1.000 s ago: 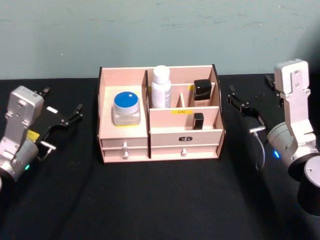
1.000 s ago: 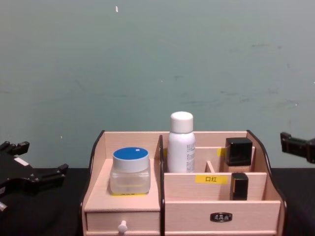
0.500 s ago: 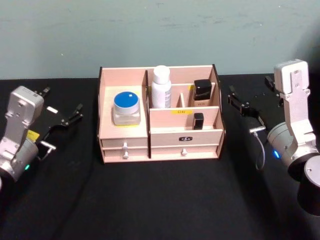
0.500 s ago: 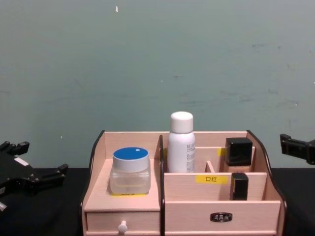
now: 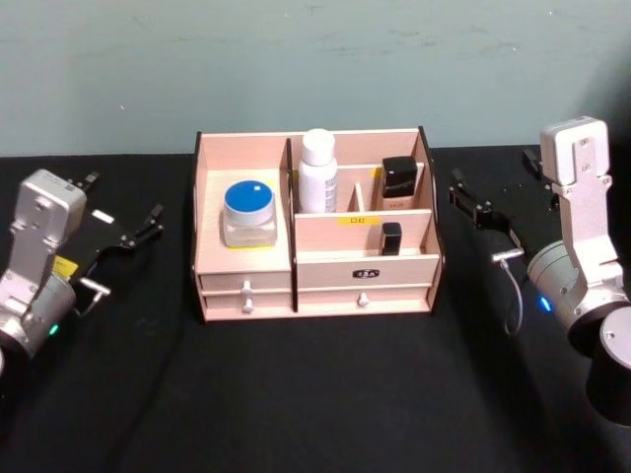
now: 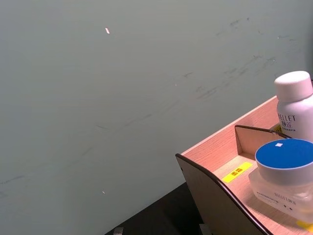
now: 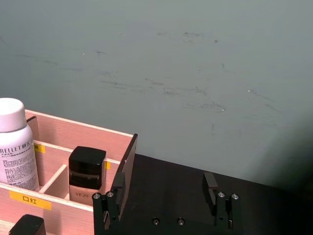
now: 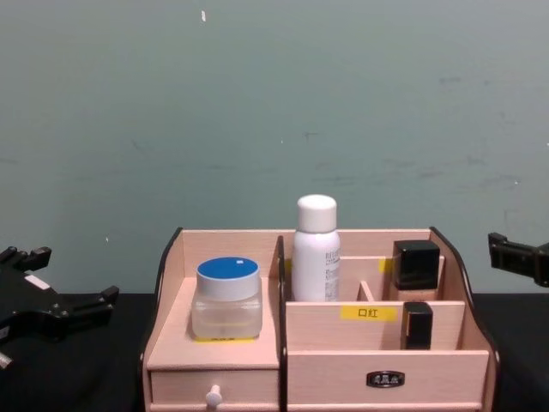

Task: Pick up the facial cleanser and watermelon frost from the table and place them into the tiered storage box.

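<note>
The box [image 5: 315,236] held an upright white bottle [image 5: 317,172], a blue-lidded jar [image 5: 247,212] and two black items. Both grippers, left [image 5: 123,232] and right [image 5: 483,212], stood open and empty.

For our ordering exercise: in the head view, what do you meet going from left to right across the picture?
Left gripper → blue-lidded jar → white bottle → black-capped bottle → right gripper.
</note>
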